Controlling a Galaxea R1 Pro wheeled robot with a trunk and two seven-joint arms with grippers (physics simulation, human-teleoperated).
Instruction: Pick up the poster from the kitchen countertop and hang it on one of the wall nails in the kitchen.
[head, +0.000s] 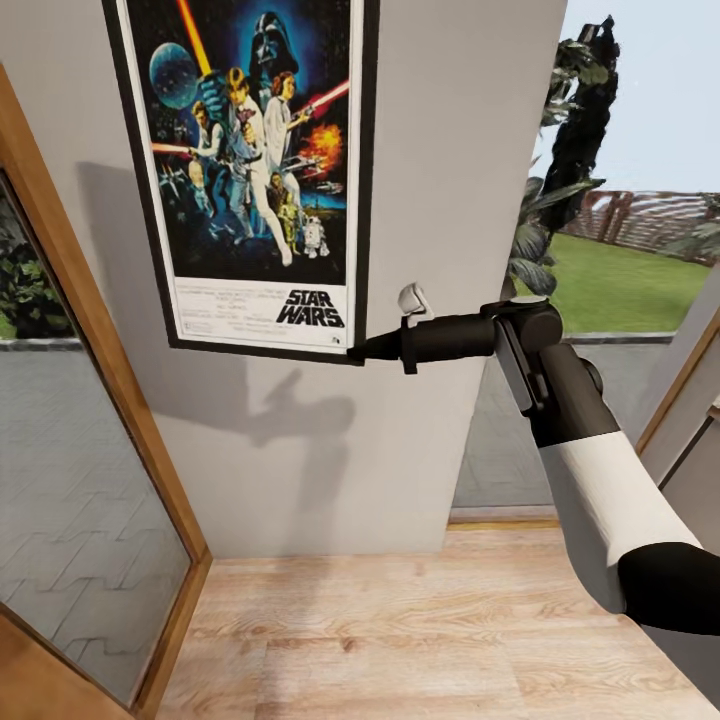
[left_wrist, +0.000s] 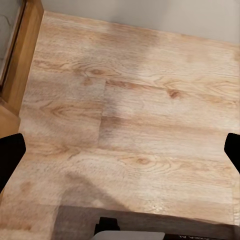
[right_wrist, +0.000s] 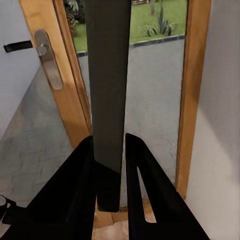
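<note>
Facing a grey wall (head: 450, 250) above a pale wooden floor (head: 420, 640), with a wood-framed glass door (head: 90, 480) at the left and a garden lawn (head: 620, 280) showing past the wall's right edge. Hanging step in hand, by the look of it: the poster (head: 250, 170) held out in front of the wall, high up, its top edge cut off by the head view (so no telling whether a nail is carrying it yet). Reaching in from the right, the right gripper (head: 362, 349) pinching the poster's lower right corner; seen edge-on from the right wrist, the frame running as a dark strip between the two fingers (right_wrist: 80, 195), both pressed against it. Pointing down at bare floor, the left gripper (left_wrist: 120, 150), its dark fingertips (left_wrist: 10, 157) spread wide apart with nothing between. Next move probably calling for checking that the top edge is catching on a nail before loosening the grip, and for easing off slowly, the frame being thin and free to slide down.
</note>
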